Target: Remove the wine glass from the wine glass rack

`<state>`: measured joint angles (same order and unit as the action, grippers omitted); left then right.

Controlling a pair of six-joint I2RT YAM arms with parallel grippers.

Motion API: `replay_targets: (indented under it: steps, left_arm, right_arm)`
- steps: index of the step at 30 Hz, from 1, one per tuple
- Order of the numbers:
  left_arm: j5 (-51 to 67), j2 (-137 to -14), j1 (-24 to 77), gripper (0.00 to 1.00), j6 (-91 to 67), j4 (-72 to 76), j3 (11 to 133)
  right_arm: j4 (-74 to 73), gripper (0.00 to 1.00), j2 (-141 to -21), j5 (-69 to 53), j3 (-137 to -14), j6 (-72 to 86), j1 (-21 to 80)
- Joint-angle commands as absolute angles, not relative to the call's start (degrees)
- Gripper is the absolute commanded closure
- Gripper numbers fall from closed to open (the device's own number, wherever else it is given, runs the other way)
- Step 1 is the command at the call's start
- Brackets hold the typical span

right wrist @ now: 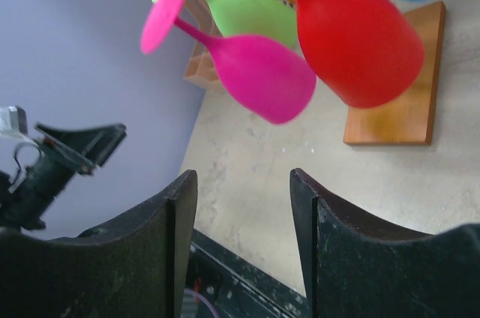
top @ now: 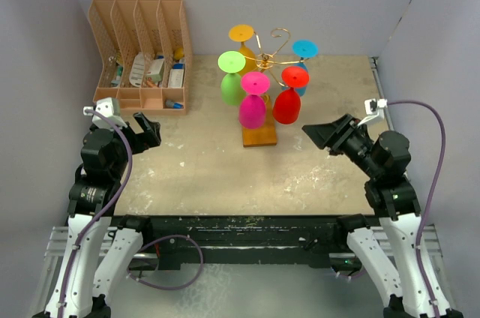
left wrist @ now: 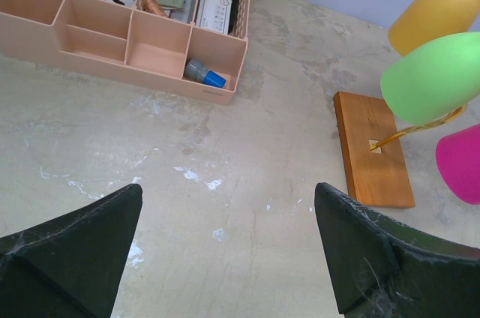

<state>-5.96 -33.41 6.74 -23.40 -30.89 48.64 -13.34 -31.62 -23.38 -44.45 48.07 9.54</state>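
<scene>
We log the left tool [top: 150, 129] gaping, right tool [top: 311, 132] half-spread — both empty. Skewed reach at the red glass [top: 286, 105] could bump the pink glass [top: 252, 111], tipping the wine glass rack [top: 259, 136].

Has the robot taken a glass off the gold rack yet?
Not yet. Nothing is done: all five glasses, including the red glass, hang on the wine glass rack. In hand: the right end effector is open and empty, facing the red glass. Still to do: grip one and lift it off.
</scene>
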Motion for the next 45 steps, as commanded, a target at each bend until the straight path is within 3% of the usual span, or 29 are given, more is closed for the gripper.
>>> replay_targets:
  steps: [1, 9, 23, 45]
  left_arm:
    - [-4.3, -33.5, 6.3, 0.01, -23.3, -28.3, 50.5]
    - [-3.8, -33.3, 6.4, 0.01, -23.4, -28.3, 50.3]
    - [-2.8, -33.3, 6.3, 0.01, -23.6, -28.3, 50.3]
    - [-2.1, -33.2, 6.3, 0.01, -23.6, -28.4, 50.2]
  right_arm:
    - [-12.8, 0.44, -37.6, -17.8, -53.9, 51.5, 9.7]
    - [-17.5, 0.49, -49.0, -13.2, -70.4, 52.6, 9.7]
    - [-26.2, 0.54, -61.6, -5.6, -85.9, 50.6, 9.6]
    - [-10.4, 0.6, -62.5, -25.7, -70.5, 59.2, 3.3]
